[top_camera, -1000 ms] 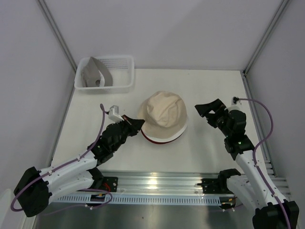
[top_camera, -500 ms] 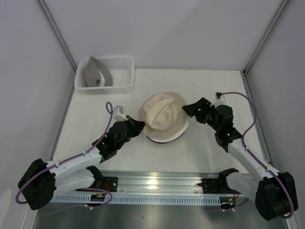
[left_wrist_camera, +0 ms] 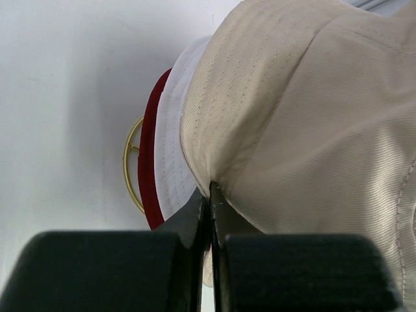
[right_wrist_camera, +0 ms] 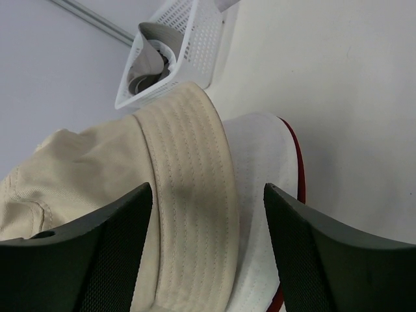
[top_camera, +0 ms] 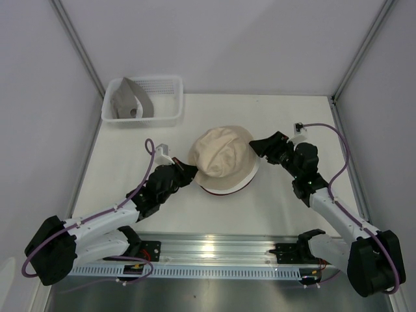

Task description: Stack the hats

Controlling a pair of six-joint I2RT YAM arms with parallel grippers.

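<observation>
A beige hat (top_camera: 224, 156) lies on a white hat (top_camera: 242, 180), which lies on a dark red hat (top_camera: 214, 192), mid-table. My left gripper (top_camera: 188, 170) is shut on the beige brim's left edge; in the left wrist view the gripper (left_wrist_camera: 210, 195) pinches the beige hat (left_wrist_camera: 312, 117) above the white brim (left_wrist_camera: 172, 143) and red brim (left_wrist_camera: 151, 169). My right gripper (top_camera: 263, 148) is open at the stack's right side; in the right wrist view it (right_wrist_camera: 208, 195) straddles the beige brim (right_wrist_camera: 185, 188) over the white hat (right_wrist_camera: 260, 169) and red hat (right_wrist_camera: 298, 166). A grey hat (top_camera: 127, 101) lies in the basket.
The white mesh basket (top_camera: 168, 117) stands at the back left and shows in the right wrist view (right_wrist_camera: 195, 39). A thin gold ring (left_wrist_camera: 129, 162) lies on the table beside the red brim. A metal rail (top_camera: 214, 250) runs along the near edge. Walls close in both sides.
My right gripper has moved left and in from the right side to the stack's right brim. My left arm has shifted slightly forward, still at the left brim.
</observation>
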